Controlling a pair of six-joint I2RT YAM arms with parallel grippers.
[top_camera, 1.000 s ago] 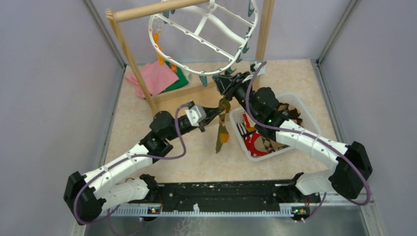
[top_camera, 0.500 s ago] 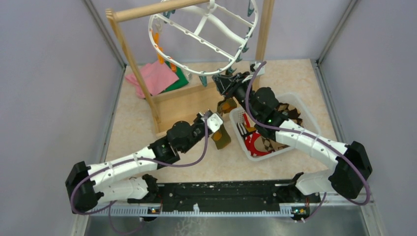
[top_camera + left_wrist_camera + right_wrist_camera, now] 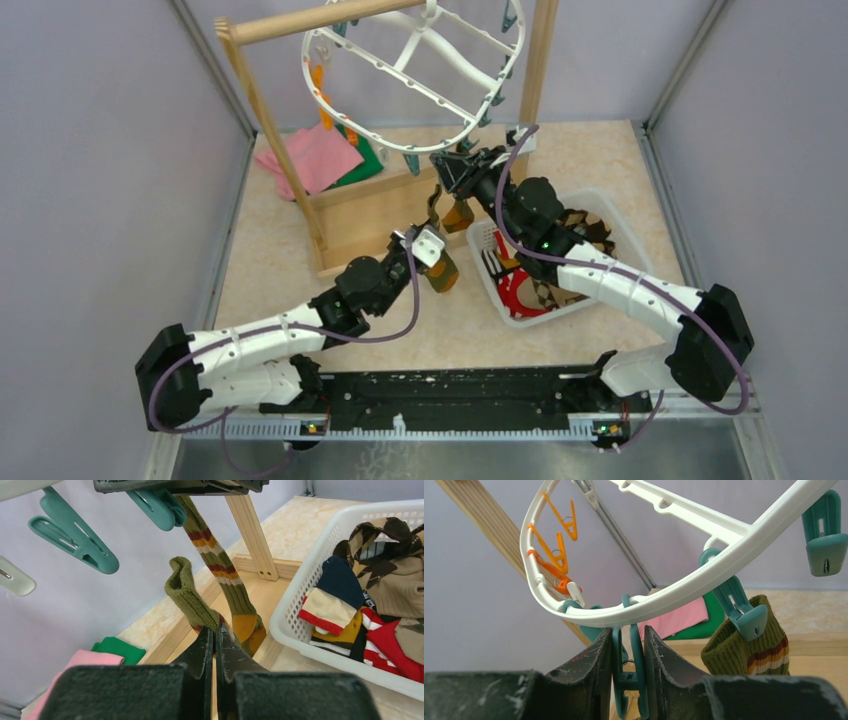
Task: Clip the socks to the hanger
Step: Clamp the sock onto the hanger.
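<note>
Socks [image 3: 458, 215] under the hanger [image 3: 704, 580] number two: striped sock [image 3: 220, 570] hangs clipped, olive sock [image 3: 186, 592] sits pinched in your left gripper [image 3: 215, 628]. Your right gripper [image 3: 628, 632] clenches one teal clip [image 3: 636, 652]. One basket [image 3: 320, 560] beside it holds several more.

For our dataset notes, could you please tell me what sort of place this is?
Probably a lab robot cell staged for laundry: plain grey walls around a table, a white clip hanger on a wooden rack, a basket of socks.
</note>
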